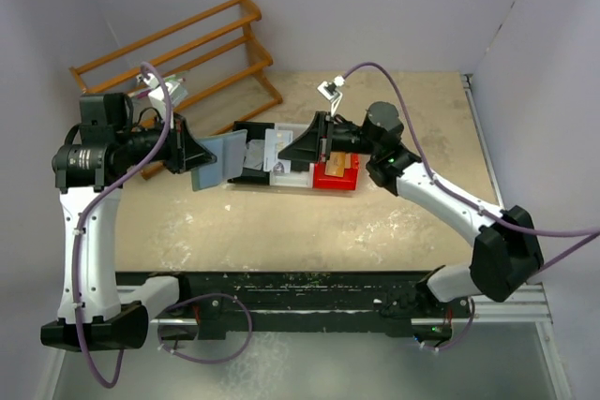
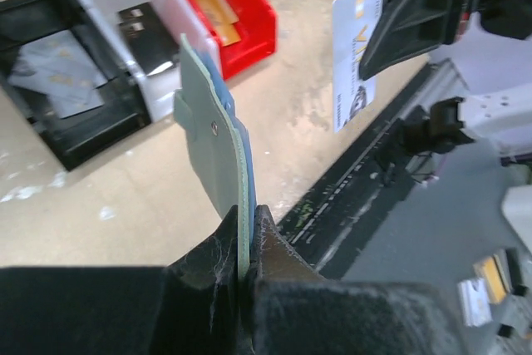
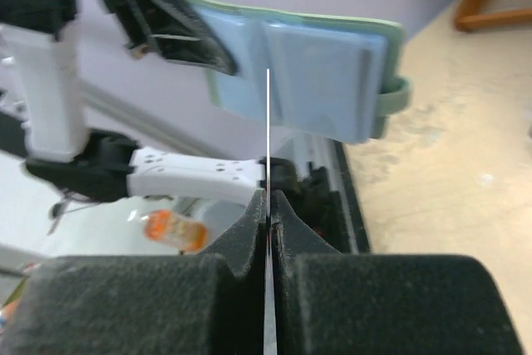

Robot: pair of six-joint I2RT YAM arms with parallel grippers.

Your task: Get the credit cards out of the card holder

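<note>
Your left jaws were clenched on the bottom edge of the card holder, and they held it upright in the air above the counter. Your right jaws were pinched tight on one silvery white card. That card was out of the holder and a little way off to its side.

So you looked to be at the step just after a pull, with a card to put down. Grey-white cards like it lay in the black bin, so that bin was likely the place for it. The next move called for you to carry it over there, go low, and let go. You could not tell if more cards were left inside the holder.
</note>
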